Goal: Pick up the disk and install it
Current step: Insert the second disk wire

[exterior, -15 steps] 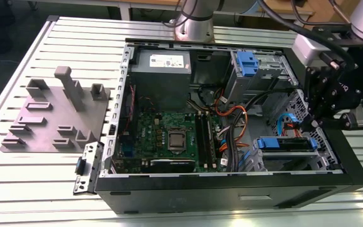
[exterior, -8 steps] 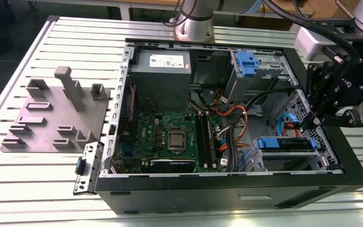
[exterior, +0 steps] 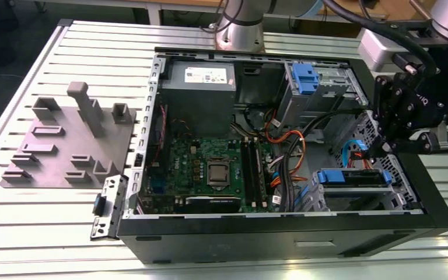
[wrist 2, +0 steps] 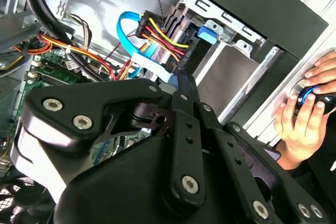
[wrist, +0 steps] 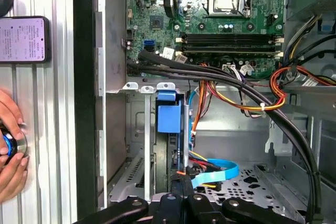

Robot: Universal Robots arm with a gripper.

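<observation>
The disk (exterior: 354,177), silver with a blue carrier frame, lies inside the drive cage at the near corner of the open computer case (exterior: 286,233), on the exterior view's right. In the first wrist view the disk (wrist: 169,118) is edge-on in its bay, with a blue ribbon cable and coloured power wires at its rear end. My gripper (exterior: 382,149) hangs just above and behind that cage. Its fingers are shut together with nothing between them, and the tip (wrist: 181,183) sits close to the cable connectors (wrist 2: 163,43) behind the disk.
A second blue carrier (exterior: 305,79) sits in the upper bay, beside the grey power supply (exterior: 200,79). Motherboard (exterior: 208,169) and cable bundles (exterior: 286,146) occupy the case. A grey fixture plate (exterior: 68,140) lies on the exterior view's left. A person's hand (wrist 2: 302,121) rests on a round controller beside the case; a phone (wrist: 23,39) lies nearby.
</observation>
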